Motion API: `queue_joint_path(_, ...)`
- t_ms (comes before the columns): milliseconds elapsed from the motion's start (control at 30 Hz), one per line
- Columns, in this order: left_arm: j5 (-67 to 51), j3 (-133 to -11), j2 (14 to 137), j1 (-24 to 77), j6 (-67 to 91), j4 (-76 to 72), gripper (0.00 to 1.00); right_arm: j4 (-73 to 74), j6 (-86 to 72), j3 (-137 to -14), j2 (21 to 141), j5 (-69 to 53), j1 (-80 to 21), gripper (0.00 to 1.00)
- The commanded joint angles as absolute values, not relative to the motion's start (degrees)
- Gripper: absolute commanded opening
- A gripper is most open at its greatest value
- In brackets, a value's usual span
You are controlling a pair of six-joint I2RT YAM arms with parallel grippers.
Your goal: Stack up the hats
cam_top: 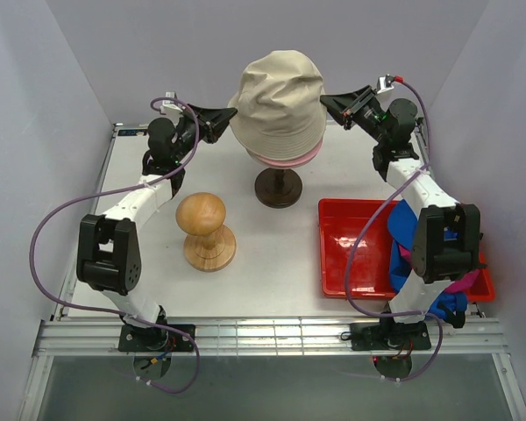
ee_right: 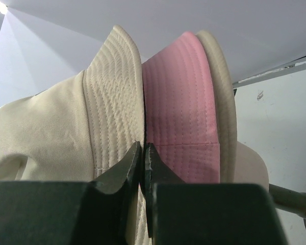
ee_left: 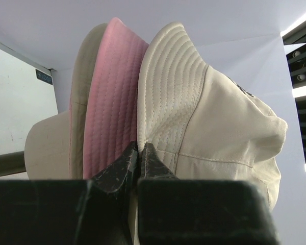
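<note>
Finding: the beige bucket hat sits over the light pink bucket hat on the mannequin head, directly between my two arms. The left fingers are narrowed to a slit on its brim edge, which lies straight ahead of the tips. The right fingers are pinched likewise on the opposite edge. The pink brim touches the beige one just beside both sets of tips, on the side away from the crown. Neither arm is nearer. I judge that seating or releasing depends on both sides moving evenly along the head's upright axis.
</note>
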State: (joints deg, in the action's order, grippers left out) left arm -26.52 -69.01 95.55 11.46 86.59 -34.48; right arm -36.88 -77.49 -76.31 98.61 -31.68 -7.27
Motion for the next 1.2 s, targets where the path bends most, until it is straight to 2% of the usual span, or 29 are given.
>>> queue_joint_path(0, -25.1, -66.9, 93.8, 9.9, 81.8, -25.2, 0.0, -23.3, -71.6, -76.4, 101.9, -33.6, -6.1, 0.08)
queue_joint_path(100, -25.9, -68.2, 92.7, 9.9, 79.7, -24.9, 0.01, -23.2, -71.0, -78.7, 103.2, -34.7, -6.1, 0.08)
queue_joint_path(167, -26.1, -68.7, 92.5, 9.9, 78.7, -24.9, 0.07, -23.4, -70.9, -80.3, 104.1, -35.7, -6.1, 0.08)
queue_joint_path(200, -26.1, -69.2, 92.4, 9.9, 78.4, -24.8, 0.14, -24.1, -70.9, -80.9, 104.3, -36.3, -6.1, 0.08)
queue_joint_path(300, -26.0, -70.0, 92.3, 9.9, 77.4, -24.9, 0.25, -24.7, -70.8, -83.8, 106.2, -38.9, -6.1, 0.08)
queue_joint_path(333, -25.9, -70.5, 92.3, 10.0, 77.2, -24.9, 0.35, -25.4, -70.9, -84.6, 107.0, -39.6, -6.1, 0.08)
queue_joint_path(467, -25.7, -72.4, 92.8, 9.8, 76.6, -25.3, 0.5, -25.1, -70.4, -89.3, 109.0, -42.8, -6.2, 0.08)
queue_joint_path(567, -25.5, -73.8, 93.2, 9.6, 76.4, -26.5, 0.55, -24.3, -69.8, -92.3, 110.3, -44.7, -6.2, 0.08)
queue_joint_path(800, -25.8, -77.0, 94.4, 8.4, 76.7, -29.7, 0.6, -22.2, -67.4, -96.3, 111.8, -47.4, -6.2, 0.08)
queue_joint_path(1000, -30.1, -84.0, 100.0, 8.1, 76.5, -34.8, 0.66, -19.4, -65.6, -100.2, 114.0, -49.7, -6.4, 0.08)
queue_joint_path(1167, -35.6, -90.2, 107.5, 8.0, 77.9, -36.7, 0.67, -17.9, -64.6, -102.3, 115.2, -50.3, -6.6, 0.08)
